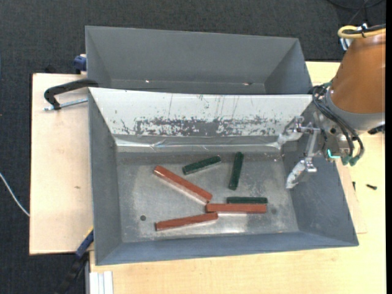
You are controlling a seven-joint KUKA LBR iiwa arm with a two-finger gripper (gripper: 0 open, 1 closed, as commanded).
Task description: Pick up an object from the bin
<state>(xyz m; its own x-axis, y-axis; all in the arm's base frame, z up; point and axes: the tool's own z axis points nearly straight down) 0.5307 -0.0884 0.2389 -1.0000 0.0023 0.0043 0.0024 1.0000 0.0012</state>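
Whether the tool (298, 173) stands apart or together cannot be told from this angle. It hangs at the right side of the grey bin (324, 216), close to the sloping right wall, with nothing visibly in it. The nearest pickable things lie to its left and lower on the floor: a short dark green bar (247, 199), and touching its near side a red-brown bar (236, 208). These two are the likeliest candidates, and that is the main risk. Because they lie flush together, a descent could land across both and either pinch the pair or push one away without gripping it. The closeness of the wall is a second hazard, since a straight drop from here would probably meet sloping metal or bare floor, not a bar. Further left, an upright green bar (236, 170) lies alone near the back wall and looks like an easier target. A slanted green bar (201, 165) lies beyond it, and a long diagonal red-brown bar (182, 184) ends just beside the touching pair. Another low red-brown bar (185, 222) lies along the front edge, where the front wall would crowd any approach.
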